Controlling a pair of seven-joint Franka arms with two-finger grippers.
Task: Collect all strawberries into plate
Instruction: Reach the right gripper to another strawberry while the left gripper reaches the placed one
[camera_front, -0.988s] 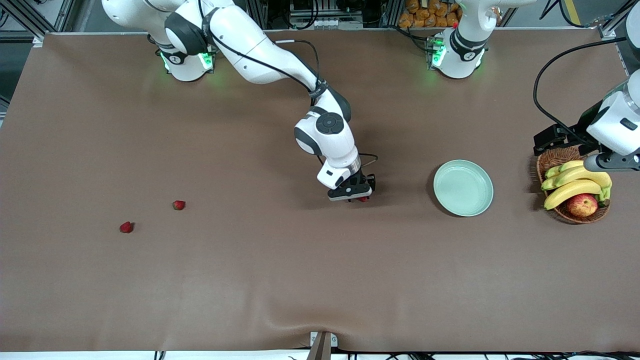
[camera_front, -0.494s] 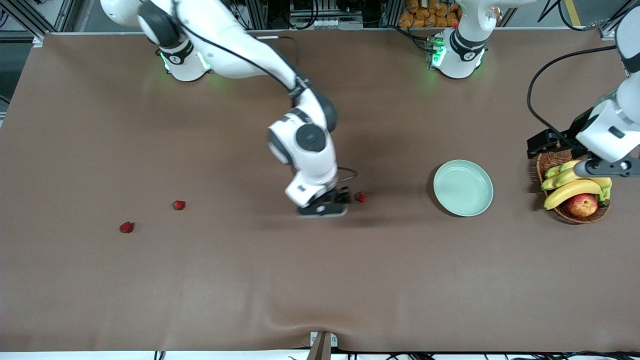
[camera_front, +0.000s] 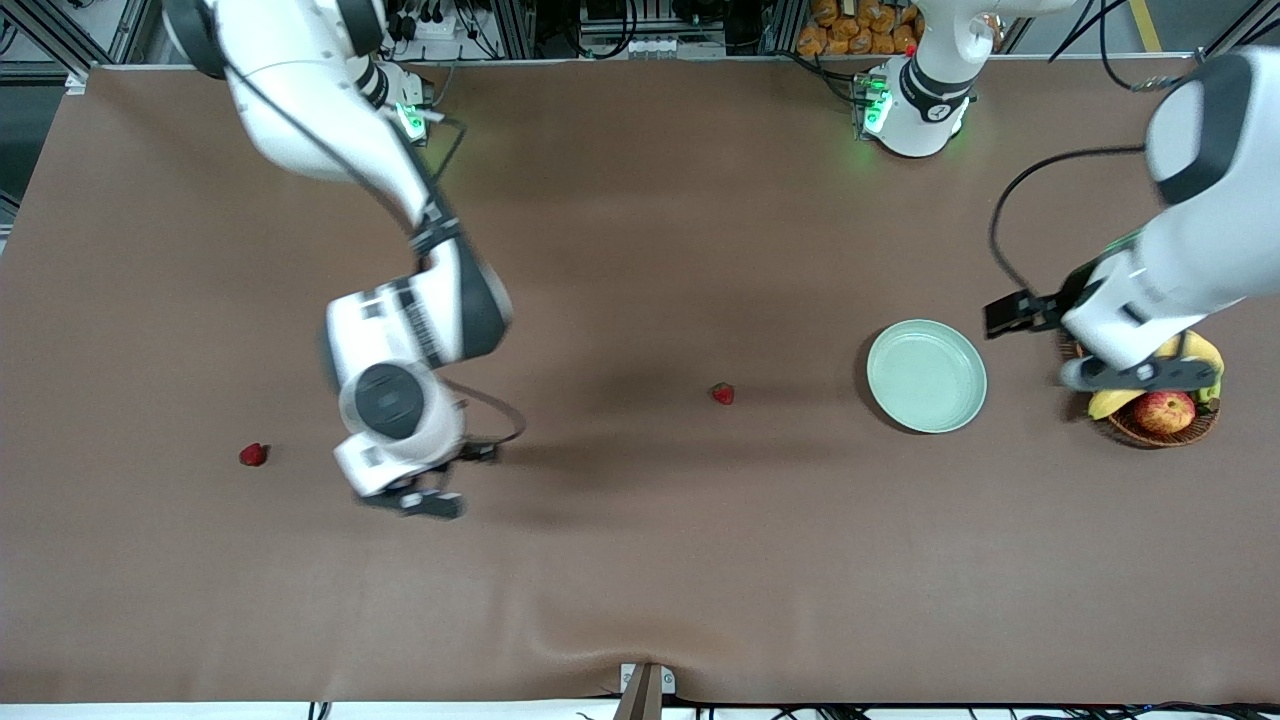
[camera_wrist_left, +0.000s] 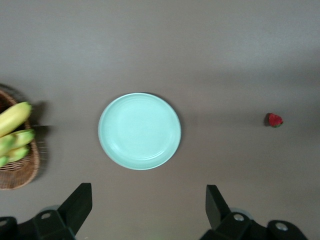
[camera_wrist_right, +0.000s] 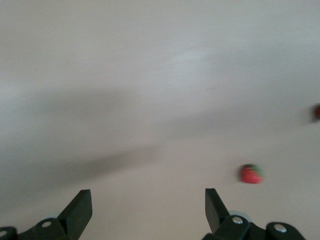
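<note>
The pale green plate lies empty toward the left arm's end of the table. One strawberry rests on the cloth beside it, a short way toward the right arm's end. Another strawberry lies near the right arm's end. My right gripper hangs open and empty over bare cloth between them. Its wrist view shows a strawberry close by and a second red one at the picture's edge. My left gripper is open and empty over the basket's rim.
A brown wicker basket with bananas and a red-yellow apple stands beside the plate, at the left arm's end. The brown cloth bulges slightly at the table's front edge.
My right gripper opened, left a strawberry on the cloth beside the plate and swung toward the right arm's end. The left arm shifted over the basket toward the plate.
</note>
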